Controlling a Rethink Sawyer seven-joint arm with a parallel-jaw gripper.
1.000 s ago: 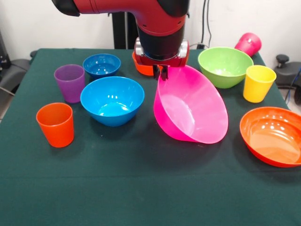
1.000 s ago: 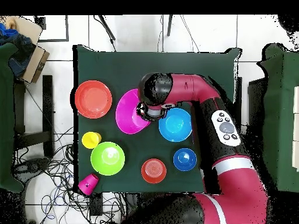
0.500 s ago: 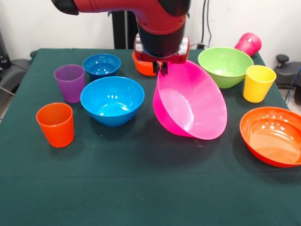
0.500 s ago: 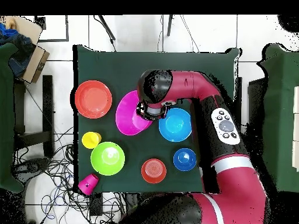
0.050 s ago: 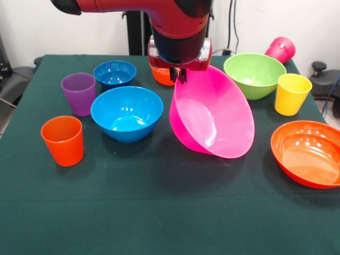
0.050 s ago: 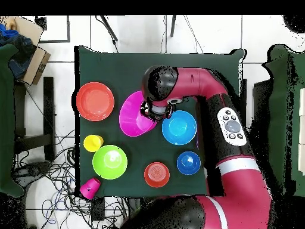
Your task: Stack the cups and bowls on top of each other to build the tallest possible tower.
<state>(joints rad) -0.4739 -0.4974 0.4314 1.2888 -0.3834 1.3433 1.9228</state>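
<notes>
While the gripper [image 5: 178,77] is clamped on the far rim of the very large pink bowl [image 5: 212,114], that bowl hangs steeply tilted at centre frame in the front view, its opening turned toward the camera and its lower side close to the green bench [image 5: 159,212]; whether it touches the cloth cannot be told. Red arm [image 6: 196,83] crosses the overhead view from the lower right. Medium blue bowl [image 5: 126,113] sits upright just left of the pink one, apart from it. Small blue bowl [image 5: 115,73] upper left, purple cup [image 5: 78,93] beside it, orange cup [image 5: 62,139] at lower left. Small orange bowl [image 5: 159,74] is mostly hidden behind the gripper. Lime green bowl [image 5: 254,74] upper right, yellow cup [image 5: 291,93] just right of it. Magenta cup [image 5: 280,49] lies on its side at the bench's upper right corner. Large orange bowl [image 5: 308,153] at right edge.
</notes>
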